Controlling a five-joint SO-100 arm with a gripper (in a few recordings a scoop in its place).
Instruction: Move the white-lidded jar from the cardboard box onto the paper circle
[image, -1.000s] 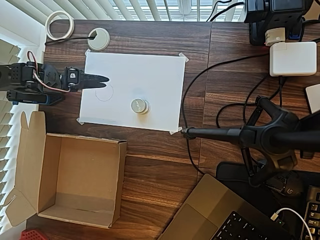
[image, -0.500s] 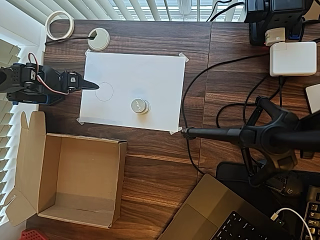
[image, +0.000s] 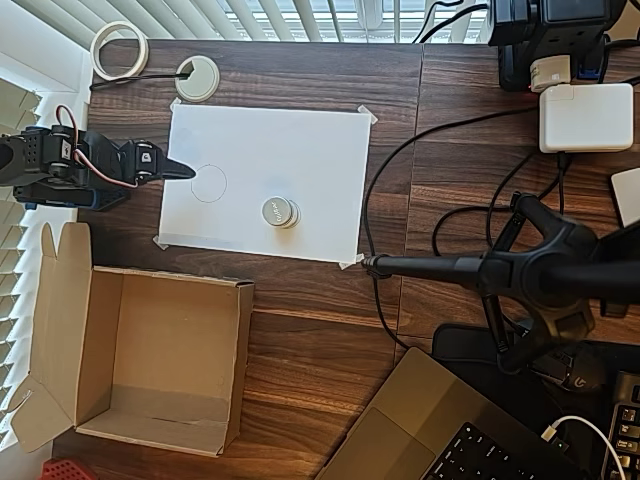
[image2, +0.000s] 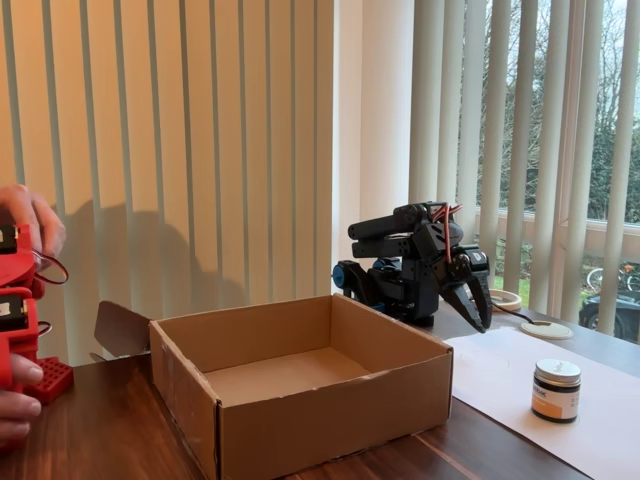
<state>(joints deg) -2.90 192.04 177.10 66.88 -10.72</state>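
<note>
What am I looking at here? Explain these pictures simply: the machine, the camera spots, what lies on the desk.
The black machine is a small robot arm; its pincer is shut and holds nothing. One picture looks straight down, the other from the side at desk height. On the dark wooden desk a white paper sheet is taped. On it stands the small dark glass jar with a white lid, beside a faint pencil circle. The open brown cardboard box is empty.

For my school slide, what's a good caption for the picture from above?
Jar stands on the white paper, beside the pencil circle; gripper shut, box empty.
</note>
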